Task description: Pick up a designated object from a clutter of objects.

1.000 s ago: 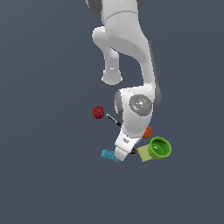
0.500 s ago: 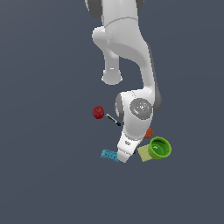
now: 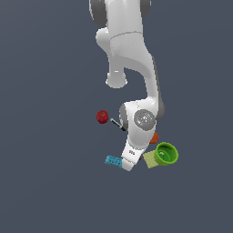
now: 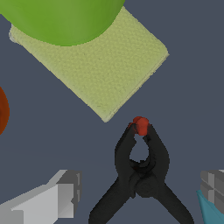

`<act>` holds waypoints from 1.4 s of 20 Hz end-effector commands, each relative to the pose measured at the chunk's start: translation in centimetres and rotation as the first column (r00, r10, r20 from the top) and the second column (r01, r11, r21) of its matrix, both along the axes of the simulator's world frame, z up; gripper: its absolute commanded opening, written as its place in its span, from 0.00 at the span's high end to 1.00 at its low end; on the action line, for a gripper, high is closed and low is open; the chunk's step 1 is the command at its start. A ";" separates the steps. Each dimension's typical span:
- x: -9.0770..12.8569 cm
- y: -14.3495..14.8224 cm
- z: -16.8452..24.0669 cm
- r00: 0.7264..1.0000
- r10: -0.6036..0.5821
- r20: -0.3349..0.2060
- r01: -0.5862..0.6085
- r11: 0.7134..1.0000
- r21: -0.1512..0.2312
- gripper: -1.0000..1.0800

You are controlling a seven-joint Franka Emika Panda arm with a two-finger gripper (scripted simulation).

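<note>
One small drop in the last second puts your gripper point(image 4: 136, 192) lower over the black spring clamp point(image 4: 141, 175), jaws wide, straddling it, empty, so close next.

Plain dark slate-grey floor point(image 3: 45, 182) throughout.

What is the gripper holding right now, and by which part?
Nothing. In the wrist view the gripper is open, one finger on each side of the black spring clamp near its pivot, clear gaps both sides, no contact.
</note>
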State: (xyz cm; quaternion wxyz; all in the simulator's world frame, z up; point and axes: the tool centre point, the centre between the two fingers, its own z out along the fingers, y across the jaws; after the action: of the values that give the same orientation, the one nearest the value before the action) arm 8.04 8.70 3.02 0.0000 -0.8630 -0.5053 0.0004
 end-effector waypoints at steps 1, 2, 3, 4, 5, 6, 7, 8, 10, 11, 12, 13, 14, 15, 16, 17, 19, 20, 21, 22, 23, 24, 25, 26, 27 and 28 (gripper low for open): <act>0.0 0.0 -1.0 1.000 0.001 0.000 -0.001 1.000 0.000 0.04; 0.0 0.0 -1.3 1.000 0.001 0.001 -0.001 1.000 0.000 0.04; 0.0 0.0 -1.5 1.000 0.001 0.001 -0.001 1.000 0.000 0.04; 0.1 0.0 -1.6 1.000 0.001 0.001 -0.001 1.000 0.000 0.04; 0.1 0.0 -1.7 1.000 0.001 0.001 -0.001 1.000 0.000 0.04; 0.1 0.0 -1.7 1.000 0.001 0.001 -0.001 1.000 0.000 0.04; 0.1 0.0 -1.7 1.000 0.001 0.001 -0.001 1.000 0.000 1.00; 0.1 0.0 -1.7 1.000 0.001 0.001 -0.001 1.000 0.000 1.00; 0.1 0.0 -1.7 1.000 0.001 0.001 -0.001 1.000 0.000 1.00; 0.1 0.0 -1.7 1.000 0.001 0.001 -0.001 1.000 0.000 1.00; 0.1 0.0 -1.7 1.000 0.001 0.001 -0.001 1.000 0.000 1.00; 0.1 0.0 -1.7 1.000 0.001 0.001 -0.001 1.000 0.000 1.00; 0.1 0.0 -1.7 1.000 0.001 0.001 -0.001 1.000 0.000 1.00; 0.1 0.0 -1.7 1.000 0.001 0.001 -0.001 1.000 0.000 1.00; 0.1 0.0 -1.7 1.000 0.001 0.001 -0.001 1.000 0.000 1.00; 0.1 0.0 -1.6 1.000 0.002 0.001 -0.002 1.000 0.000 1.00; 0.1 0.0 -1.5 1.000 0.002 0.001 -0.002 1.000 0.000 1.00; 0.1 0.0 -1.4 1.000 0.002 0.001 -0.002 1.000 0.000 1.00; 0.1 -0.1 -1.2 1.000 0.002 0.001 -0.002 1.000 0.000 1.00; 0.0 -0.2 -1.0 1.000 0.002 0.001 -0.002 1.000 0.000 1.00; 0.0 -0.2 -0.7 1.000 0.002 0.001 -0.002 1.000 0.000 1.00; 0.0 -0.3 -0.4 1.000 0.002 0.001 -0.002 1.000 0.000 1.00; -0.1 -0.4 0.0 1.000 0.002 0.001 -0.002 1.000 0.000 1.00; -0.1 -0.6 0.5 1.000 0.002 0.001 -0.002 1.000 0.000 1.00; -0.2 -0.7 1.0 1.000 0.002 0.001 -0.002 1.000 0.000 1.00; -0.2 -0.9 1.5 1.000 0.002 0.001 -0.002 1.000 0.000 1.00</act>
State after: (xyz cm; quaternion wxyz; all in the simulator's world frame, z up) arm 7.84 8.07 3.73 0.0002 -0.8624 -0.5062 0.0006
